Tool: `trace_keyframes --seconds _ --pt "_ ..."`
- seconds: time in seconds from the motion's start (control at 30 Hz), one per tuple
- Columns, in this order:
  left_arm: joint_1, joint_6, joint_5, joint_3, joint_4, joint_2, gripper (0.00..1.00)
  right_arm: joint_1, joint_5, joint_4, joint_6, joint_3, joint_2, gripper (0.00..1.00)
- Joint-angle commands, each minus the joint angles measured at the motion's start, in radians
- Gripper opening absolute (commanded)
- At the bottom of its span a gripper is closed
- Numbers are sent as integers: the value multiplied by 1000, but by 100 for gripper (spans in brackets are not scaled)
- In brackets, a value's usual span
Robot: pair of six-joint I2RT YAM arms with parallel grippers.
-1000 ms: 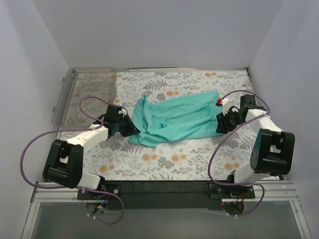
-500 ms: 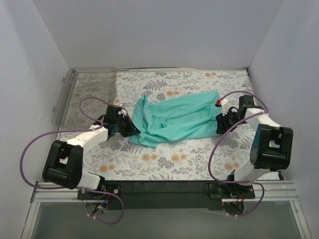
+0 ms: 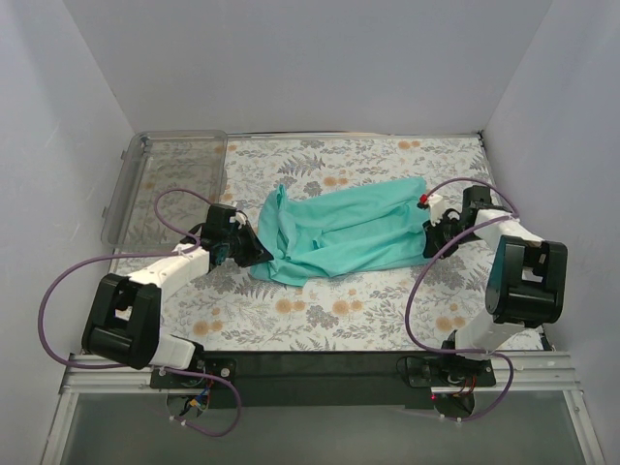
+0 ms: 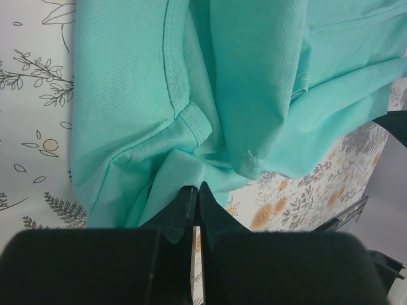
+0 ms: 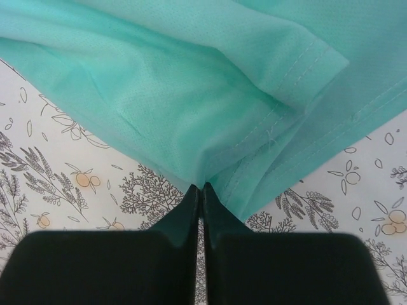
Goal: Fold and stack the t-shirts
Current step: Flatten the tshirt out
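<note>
Surface: floral-print table cover (image 3: 329, 310), white with grey sprigs and orange blossoms, boxed in by plain pale walls (image 3: 310, 68) on three sides.
Shirt look: I see a plain teal-green t-shirt (image 3: 339, 232) of soft, finely dimpled knit with stitched hems. It is bunched into a long rumpled band with folds running along its length.
Shirt place: it lies on the middle of the cover, stretched crosswise between my two grippers, its left end wider and hanging lower than its right end.
Left pincer: my left gripper (image 3: 260, 254) sits at the shirt's lower left corner. In the wrist view its fingers (image 4: 184, 210) are clenched tip to tip, with the fabric edge gathered into the pinch.
Right pincer: my right gripper (image 3: 426, 237) is at the shirt's right end. Its fingers (image 5: 187, 213) are pressed together, and the cloth's folds run down to the tips, so it is grasping the shirt.
Count, shirts: one.
Count, arms: two, each trailing one purple cable (image 3: 58, 281).
Count, bins: one clear plastic bin (image 3: 118, 189), at the far left corner, well apart from the shirt.
</note>
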Motion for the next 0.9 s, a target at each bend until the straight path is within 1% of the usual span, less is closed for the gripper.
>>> trace_keyframes --seconds 0.0,0.03,0.1,0.13,0.2,0.23,0.27,0.33,0.4,0.53,0.73,0.83,0.87 --pt "7 12 -4 3 -7 -64 0 1 -19 8 3 11 -78 3" --pt "7 12 -14 6 -24 -91 0 0 -7 6 6 4 -116 1" --pt "7 5 -25 6 -50 -130 0 0 13 -1 5 -5 -164 1" --pt "7 0 -27 5 -64 -186 0 0 36 -9 5 -9 -218 1" --pt "7 -12 -39 -3 -105 -252 0 -3 55 -26 -10 -24 -277 1" --pt "8 -24 -42 -1 -124 -286 0 -6 71 -30 -16 -33 -333 1" --pt "11 -30 -47 -1 -160 -355 0 -9 78 -33 -33 -41 -361 1" --pt "14 -41 -59 2 -197 -414 0 -14 97 -53 -53 -62 -433 1" --pt "19 -55 -60 5 -247 -481 0 -23 110 -70 -78 -79 -472 1" --pt "25 -61 -51 23 -317 -535 0 -48 142 -89 -118 -130 -536 1" --pt "39 -64 -4 14 -399 -563 0 -120 128 -124 -207 -193 -556 1" --pt "37 -89 64 -11 -420 -584 0 -132 102 -199 -291 -231 -575 1" --pt "40 -95 79 -15 -437 -601 0 -135 89 -217 -344 -245 -584 1"
